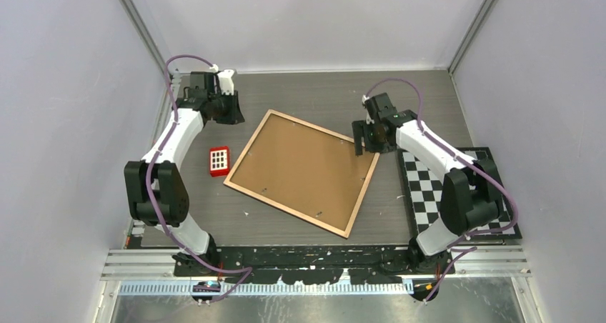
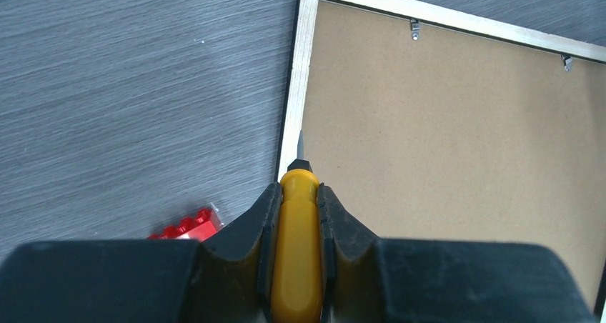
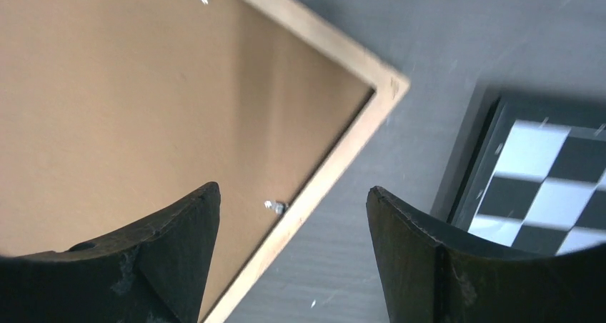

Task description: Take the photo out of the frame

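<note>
The frame (image 1: 247, 147) lies face down in the middle of the table, its light wood edge and brown backing board (image 1: 304, 167) facing up. The photo is hidden under the board. My left gripper (image 1: 227, 108) is shut on a yellow-handled screwdriver (image 2: 299, 251). Its metal tip (image 2: 301, 148) points at the inner side of the frame's wood edge (image 2: 294, 108). My right gripper (image 1: 361, 141) is open and empty above the frame's right edge (image 3: 336, 162), with a small metal clip (image 3: 275, 207) between its fingers.
A red studded brick (image 1: 219, 161) sits left of the frame, also in the left wrist view (image 2: 187, 225). A black-and-white checkerboard (image 1: 436, 187) lies at the right, by the right arm. Two metal clips (image 2: 414, 28) hold the board along one edge. Walls enclose the table.
</note>
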